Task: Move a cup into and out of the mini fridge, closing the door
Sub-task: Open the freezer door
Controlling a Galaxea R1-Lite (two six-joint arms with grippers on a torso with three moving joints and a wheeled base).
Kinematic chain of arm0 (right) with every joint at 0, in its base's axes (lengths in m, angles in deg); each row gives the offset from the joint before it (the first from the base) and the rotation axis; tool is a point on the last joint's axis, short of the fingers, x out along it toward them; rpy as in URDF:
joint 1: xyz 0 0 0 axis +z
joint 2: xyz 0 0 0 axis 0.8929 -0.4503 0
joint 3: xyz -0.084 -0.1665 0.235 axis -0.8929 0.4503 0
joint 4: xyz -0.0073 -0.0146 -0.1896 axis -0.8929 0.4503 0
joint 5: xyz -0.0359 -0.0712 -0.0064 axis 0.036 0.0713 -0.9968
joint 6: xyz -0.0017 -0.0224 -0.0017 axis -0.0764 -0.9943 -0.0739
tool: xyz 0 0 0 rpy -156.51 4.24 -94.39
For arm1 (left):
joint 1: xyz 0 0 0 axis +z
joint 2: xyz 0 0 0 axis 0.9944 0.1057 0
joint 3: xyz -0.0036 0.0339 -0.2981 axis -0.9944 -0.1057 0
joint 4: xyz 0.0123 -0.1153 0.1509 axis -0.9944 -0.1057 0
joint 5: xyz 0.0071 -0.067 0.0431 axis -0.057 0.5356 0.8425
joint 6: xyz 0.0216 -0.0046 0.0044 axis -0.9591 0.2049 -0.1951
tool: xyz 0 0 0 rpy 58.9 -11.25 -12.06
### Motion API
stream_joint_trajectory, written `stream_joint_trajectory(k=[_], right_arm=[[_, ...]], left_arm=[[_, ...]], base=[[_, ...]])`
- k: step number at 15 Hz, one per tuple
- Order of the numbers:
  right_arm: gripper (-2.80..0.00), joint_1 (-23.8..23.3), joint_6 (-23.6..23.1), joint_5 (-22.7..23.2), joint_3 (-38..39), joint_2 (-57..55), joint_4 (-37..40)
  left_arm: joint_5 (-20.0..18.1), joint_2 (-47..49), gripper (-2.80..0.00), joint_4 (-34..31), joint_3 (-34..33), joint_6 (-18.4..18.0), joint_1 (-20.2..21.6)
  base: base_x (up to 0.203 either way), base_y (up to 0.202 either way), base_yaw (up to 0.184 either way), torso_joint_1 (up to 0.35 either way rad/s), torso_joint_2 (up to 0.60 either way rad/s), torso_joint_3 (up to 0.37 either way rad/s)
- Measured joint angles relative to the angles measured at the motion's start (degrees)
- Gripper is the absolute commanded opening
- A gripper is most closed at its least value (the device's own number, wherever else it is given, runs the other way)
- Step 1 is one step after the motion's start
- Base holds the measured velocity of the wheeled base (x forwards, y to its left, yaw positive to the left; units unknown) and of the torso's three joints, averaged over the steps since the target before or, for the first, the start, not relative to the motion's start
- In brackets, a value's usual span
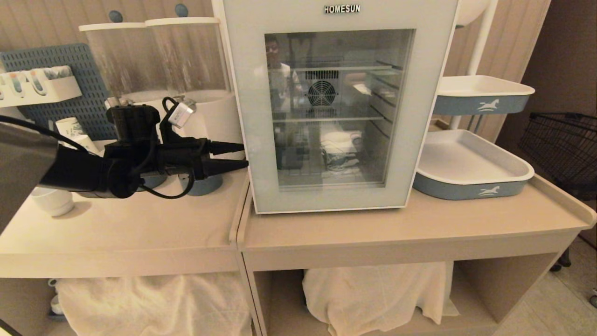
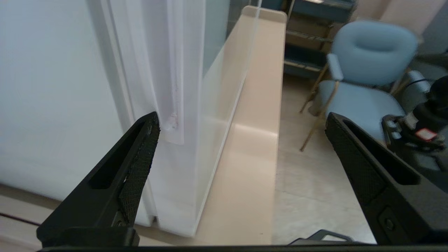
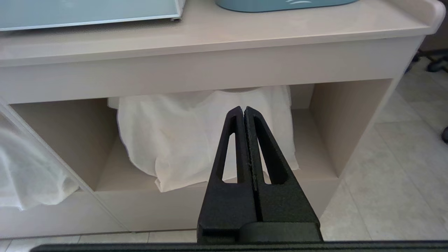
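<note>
With the door [image 1: 336, 116] shut flush on the mini fridge [image 1: 338, 14], left tool [image 1: 245, 155] sits spread wide at its left edge — likely to hook it open. Cup [image 1: 336, 150] inside, lower shelf, behind glass. Right tool [image 3: 244, 115] pressed together, parked in front of the open shelf under the countertop.
</note>
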Motion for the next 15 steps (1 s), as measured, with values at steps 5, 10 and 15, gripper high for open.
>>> stream_joint_trajectory(k=[5, 10, 15], right_arm=[[-2.80, 0.0, 0.0, 0.0, 0.0, 0.0, 0.0], [-2.80, 0.0, 0.0, 0.0, 0.0, 0.0, 0.0], [-2.80, -0.1, 0.0, 0.0, 0.0, 0.0, 0.0]], left_arm=[[-0.7, -0.3, 0.00, 0.5, 0.5, 6.8, -1.3], [-1.0, -1.4, 0.00, 3.8, -0.9, 9.9, -3.2], [-4.2, -4.9, 0.00, 3.7, -5.3, 10.7, -3.7]], base=[[0.000, 0.000, 0.000, 0.000, 0.00, 0.000], [0.000, 0.000, 0.000, 0.000, 0.00, 0.000], [0.000, 0.000, 0.000, 0.000, 0.00, 0.000]])
